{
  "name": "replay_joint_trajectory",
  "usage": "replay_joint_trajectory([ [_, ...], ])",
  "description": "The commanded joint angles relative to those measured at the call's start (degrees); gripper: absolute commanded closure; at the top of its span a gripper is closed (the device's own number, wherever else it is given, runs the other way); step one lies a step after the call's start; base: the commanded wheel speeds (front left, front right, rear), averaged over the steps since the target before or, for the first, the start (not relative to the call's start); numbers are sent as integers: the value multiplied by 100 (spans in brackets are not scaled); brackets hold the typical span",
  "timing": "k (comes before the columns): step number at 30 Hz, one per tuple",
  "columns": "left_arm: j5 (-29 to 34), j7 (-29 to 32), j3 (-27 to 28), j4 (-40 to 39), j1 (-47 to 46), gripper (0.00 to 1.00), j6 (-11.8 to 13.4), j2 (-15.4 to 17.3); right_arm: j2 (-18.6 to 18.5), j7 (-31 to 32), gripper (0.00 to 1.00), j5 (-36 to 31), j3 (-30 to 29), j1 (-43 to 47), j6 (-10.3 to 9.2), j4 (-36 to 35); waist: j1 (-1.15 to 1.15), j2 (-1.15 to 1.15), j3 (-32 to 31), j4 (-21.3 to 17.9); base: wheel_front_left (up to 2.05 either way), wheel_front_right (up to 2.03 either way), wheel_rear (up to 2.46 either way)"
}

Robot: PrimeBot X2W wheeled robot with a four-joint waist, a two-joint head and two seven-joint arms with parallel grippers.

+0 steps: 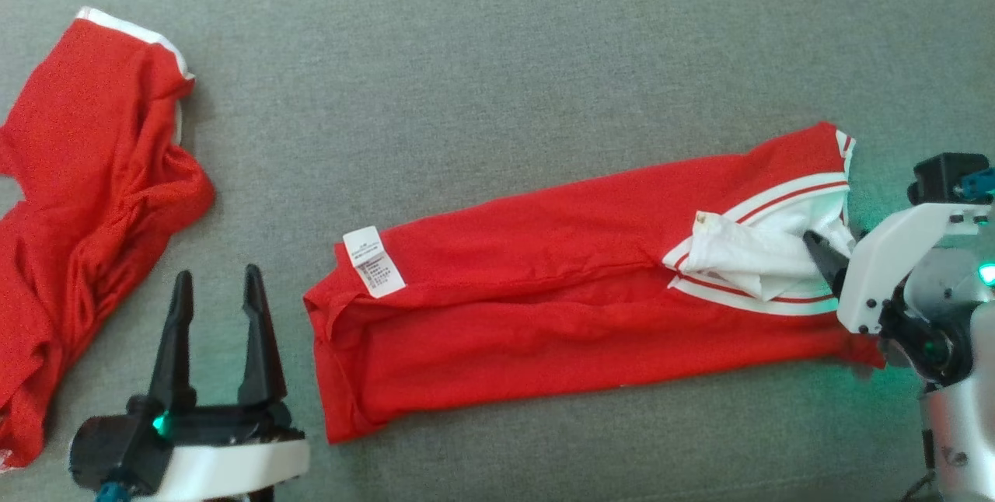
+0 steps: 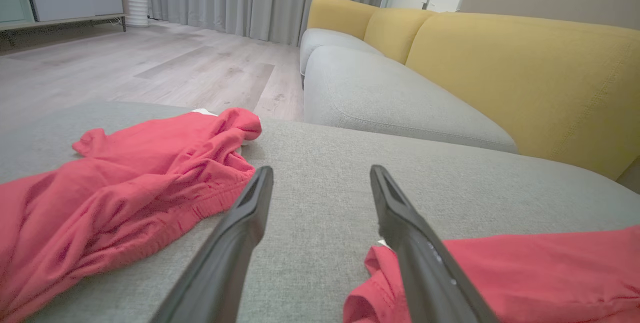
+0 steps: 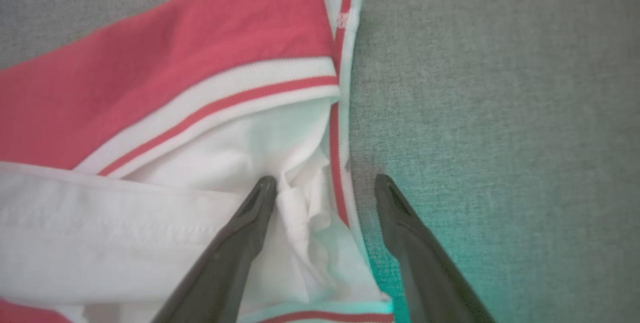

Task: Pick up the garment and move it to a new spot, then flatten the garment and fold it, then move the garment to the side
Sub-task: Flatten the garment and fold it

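A crumpled red heap [image 1: 93, 207], cut off at the left edge, lies near the left gripper [image 1: 218, 275], whose fingers are spread and empty. The folded red shirt [image 1: 544, 284] lies mid grey cushion [image 1: 497, 36], long axis left to right, label end left, collar right, with open room above. The right gripper [image 3: 325, 180] straddles the collar's edge, fingers released; its arm hides the shirt's corner.
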Motion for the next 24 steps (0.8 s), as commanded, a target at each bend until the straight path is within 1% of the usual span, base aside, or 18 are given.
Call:
replay_joint_trajectory([
  [1,178,-52,394,-121,34,0,-149,-88,-10,197,0,201,174,18,39,76,0,0,-51,21,0,0,0],
  [2,251,-52,479,-77,58,0,-230,-142,20,265,58,292,157,8,39,144,0,0,-73,27,0,0,0],
  [3,307,-52,556,-37,75,0,-304,-194,52,304,100,360,130,-5,39,193,0,0,-98,35,0,0,0],
  [7,410,-52,733,44,115,0,-475,-313,116,325,100,595,15,-56,39,237,0,0,-167,60,0,0,0],
  [9,513,-52,820,91,149,0,-533,-355,44,196,100,598,-149,-137,39,197,0,0,-211,60,0,0,0],
  [11,605,-52,922,215,221,0,-566,-391,-104,65,100,564,-542,-295,39,154,0,0,-297,52,0,0,0],
  [15,598,-52,957,340,305,0,-606,-408,-478,91,100,396,-1236,-535,39,23,0,0,-405,52,0,0,0],
  [19,542,-52,924,428,349,0,-546,-410,-922,267,100,350,-1814,-722,39,-167,0,0,-501,64,0,0,0],
  [22,498,-52,889,485,381,0,-522,-411,-1112,589,100,485,-1880,-838,39,-507,0,0,-574,54,0,0,0],
  [24,464,-52,864,519,401,0,-507,-411,-1156,889,100,664,-1704,-815,39,-875,0,0,-638,43,0,0,0],
])
